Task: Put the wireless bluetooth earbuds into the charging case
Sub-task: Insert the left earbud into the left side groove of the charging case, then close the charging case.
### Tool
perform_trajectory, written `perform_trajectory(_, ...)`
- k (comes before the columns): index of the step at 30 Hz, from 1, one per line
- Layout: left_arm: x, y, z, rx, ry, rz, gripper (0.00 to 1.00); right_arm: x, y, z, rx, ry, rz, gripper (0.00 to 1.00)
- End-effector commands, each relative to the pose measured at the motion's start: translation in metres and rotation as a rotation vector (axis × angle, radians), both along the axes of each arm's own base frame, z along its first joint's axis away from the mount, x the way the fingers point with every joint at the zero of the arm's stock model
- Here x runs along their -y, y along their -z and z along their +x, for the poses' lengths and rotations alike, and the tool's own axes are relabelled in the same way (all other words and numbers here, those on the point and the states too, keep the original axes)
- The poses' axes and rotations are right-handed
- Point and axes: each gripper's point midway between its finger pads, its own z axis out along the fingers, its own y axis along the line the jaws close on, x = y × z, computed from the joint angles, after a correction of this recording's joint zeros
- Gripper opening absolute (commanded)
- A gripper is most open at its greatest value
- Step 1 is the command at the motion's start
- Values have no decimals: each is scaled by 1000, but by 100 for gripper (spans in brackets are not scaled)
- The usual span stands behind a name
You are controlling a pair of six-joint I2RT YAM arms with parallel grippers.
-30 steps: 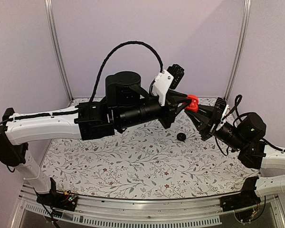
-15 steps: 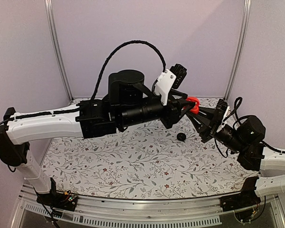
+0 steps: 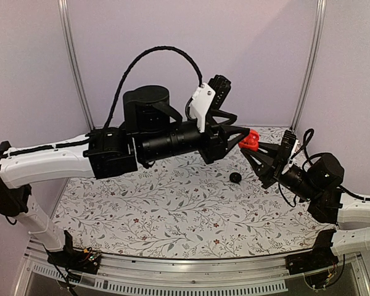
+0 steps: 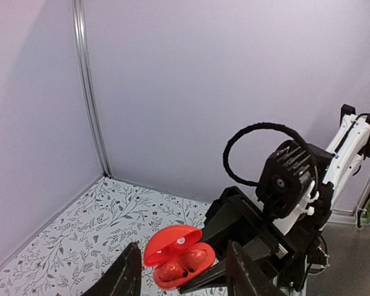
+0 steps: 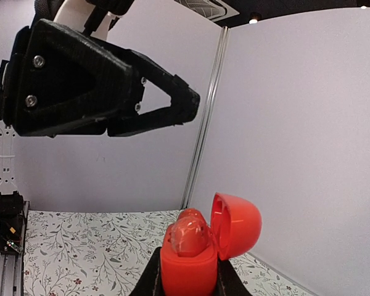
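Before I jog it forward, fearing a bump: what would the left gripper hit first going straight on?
Likely the open red charging case in the right gripper, though depth is unclear.

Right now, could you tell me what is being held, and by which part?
The right gripper grips the open red charging case by the sides of its base, lid up; the left gripper is open and empty.

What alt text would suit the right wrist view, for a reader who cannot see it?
A glossy red plastic charging case, its round lid open, is clamped in the black right gripper, with small red earbuds seated inside. The black left gripper hangs above it, not touching, before lilac walls and a floral table cover.
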Motion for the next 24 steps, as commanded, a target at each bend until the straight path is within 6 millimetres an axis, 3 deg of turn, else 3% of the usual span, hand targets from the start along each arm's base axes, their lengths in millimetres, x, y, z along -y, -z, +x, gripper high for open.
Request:
perform_trajectory(1,-40,-41,10,37,-40,-95,49,1,-9,-14,12,-66,40,0)
perform_trajectory(8,-83,-23,31,6,-60,-34,51,-9,-10,-49,22,-293,8,0)
perform_trajectory(11,-90,-17,19,25,22,-17,52,-15,-10,-60,-8,-402,-13,0)
perform_trajectory(14,-90,-15,-12,111,189,9,55,-22,-8,-65,-54,-481,-36,0)
perform_trajectory(17,-91,0,-38,192,330,46,61,-27,-5,-66,-101,-530,-44,0)
perform_trajectory(20,-89,14,-46,215,385,75,69,-31,-4,-68,-138,-572,-45,0)
perform_trajectory(24,-83,22,-54,234,438,90,74,-35,-4,-69,-170,-604,-47,0)
